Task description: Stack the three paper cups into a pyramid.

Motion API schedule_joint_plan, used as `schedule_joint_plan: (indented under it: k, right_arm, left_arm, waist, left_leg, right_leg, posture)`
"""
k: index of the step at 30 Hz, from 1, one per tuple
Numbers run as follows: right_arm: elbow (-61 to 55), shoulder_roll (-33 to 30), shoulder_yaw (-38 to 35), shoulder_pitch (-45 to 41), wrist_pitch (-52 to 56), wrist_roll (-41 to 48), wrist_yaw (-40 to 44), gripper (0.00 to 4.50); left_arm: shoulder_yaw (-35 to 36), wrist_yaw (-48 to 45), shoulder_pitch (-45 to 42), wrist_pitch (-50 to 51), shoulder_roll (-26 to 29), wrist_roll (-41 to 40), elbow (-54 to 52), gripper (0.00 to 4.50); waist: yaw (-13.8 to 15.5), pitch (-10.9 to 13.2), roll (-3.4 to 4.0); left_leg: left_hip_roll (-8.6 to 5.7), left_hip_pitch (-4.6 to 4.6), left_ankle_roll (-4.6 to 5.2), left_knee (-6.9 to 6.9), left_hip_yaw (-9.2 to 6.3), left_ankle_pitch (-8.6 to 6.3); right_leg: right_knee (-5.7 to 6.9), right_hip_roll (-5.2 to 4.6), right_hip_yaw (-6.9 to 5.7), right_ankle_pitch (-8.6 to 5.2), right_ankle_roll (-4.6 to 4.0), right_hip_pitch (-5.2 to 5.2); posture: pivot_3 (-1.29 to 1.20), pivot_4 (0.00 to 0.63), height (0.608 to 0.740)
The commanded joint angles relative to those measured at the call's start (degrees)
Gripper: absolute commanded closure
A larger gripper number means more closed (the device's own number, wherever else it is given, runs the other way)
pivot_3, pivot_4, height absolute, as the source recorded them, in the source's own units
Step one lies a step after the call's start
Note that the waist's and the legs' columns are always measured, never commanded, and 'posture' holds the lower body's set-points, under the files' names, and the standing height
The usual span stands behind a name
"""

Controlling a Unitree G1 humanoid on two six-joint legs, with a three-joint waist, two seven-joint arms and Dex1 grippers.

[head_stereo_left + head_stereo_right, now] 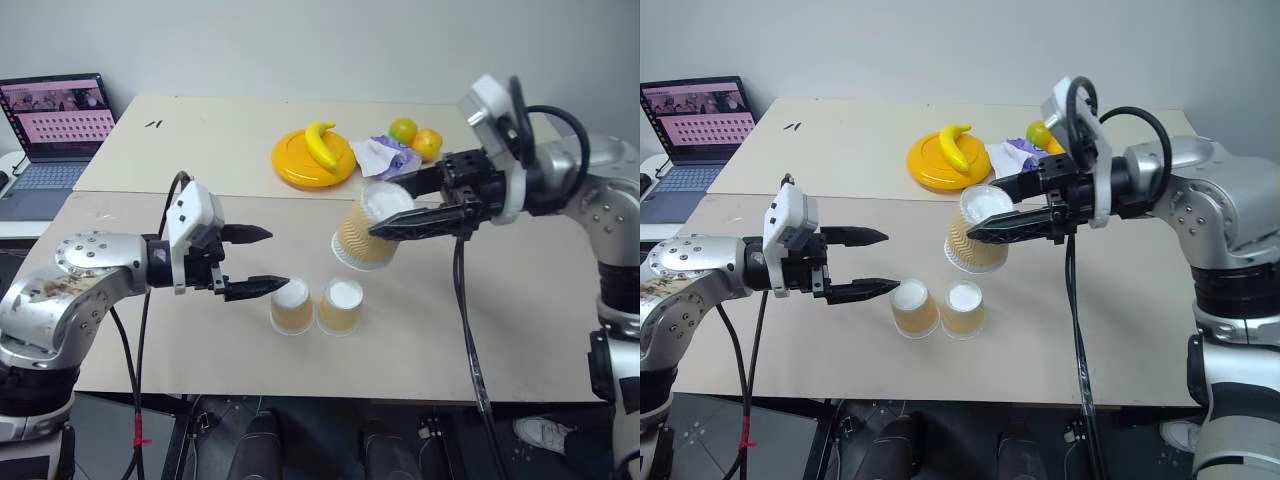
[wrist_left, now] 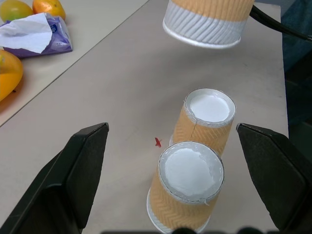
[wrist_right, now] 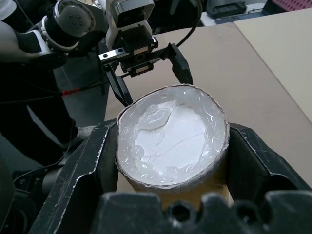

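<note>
The right gripper [image 1: 385,229] clamped a cup [image 1: 368,232] above two cups [image 1: 316,306] near the table's [image 1: 520,330] front edge; centring it over their tops seemed wise, left gripper [image 1: 262,260] open.

Beige table [image 1: 520,330], two upturned paper cups [image 1: 316,306] beside the left gripper [image 1: 262,260], yellow plate [image 1: 296,160], oranges [image 1: 416,136], tissue packet [image 1: 384,156] beyond

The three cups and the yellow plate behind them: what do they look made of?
The held cup and the two standing cups: paper, matte tan sides with an embossed zigzag, a visible side seam and rolled white rims. The yellow plate: probably plastic, judging by its smooth, slightly glossy surface; glazed ceramic cannot be ruled out.
</note>
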Motion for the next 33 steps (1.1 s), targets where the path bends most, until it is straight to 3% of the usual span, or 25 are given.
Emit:
schedule_joint_plan:
  k: [1,9,33]
  right_arm:
    - [2.7,2.5,1.1,-4.0,-0.8,-2.3,0.3,1.77]
    - [4.0,7.9,4.7,-5.5,-1.4,-7.3,-1.0,1.77]
    - [-3.5,13.2,2.2,-2.3,10.3,-2.5,-9.3,1.77]
  left_arm:
    - [3.4,0.1,1.4,0.1,1.5,-1.7,-3.4,0.00]
    - [4.5,0.8,2.6,0.8,2.7,-3.5,-4.7,0.00]
    - [1.8,2.2,-0.3,0.1,0.5,-2.9,-3.1,0.00]
  waist:
    - [-0.1,0.0,0.01]
    - [-0.4,0.0,0.01]
    - [-0.6,0.0,0.01]
  left_leg:
    - [0.00,0.00,0.00,0.00,0.00,0.00]
    - [0.01,-0.03,0.00,-0.04,-0.02,0.00]
    - [0.01,-0.06,0.00,-0.04,-0.02,0.00]
  right_leg:
    - [0.00,0.00,0.00,0.00,0.00,-0.01]
    - [0.03,0.01,-0.02,0.00,-0.02,-0.05]
    - [0.06,0.01,-0.02,0.01,-0.02,-0.09]
  posture:
    - [0.00,0.150,0.732]
    - [0.00,0.150,0.732]
    - [0.00,0.150,0.732]
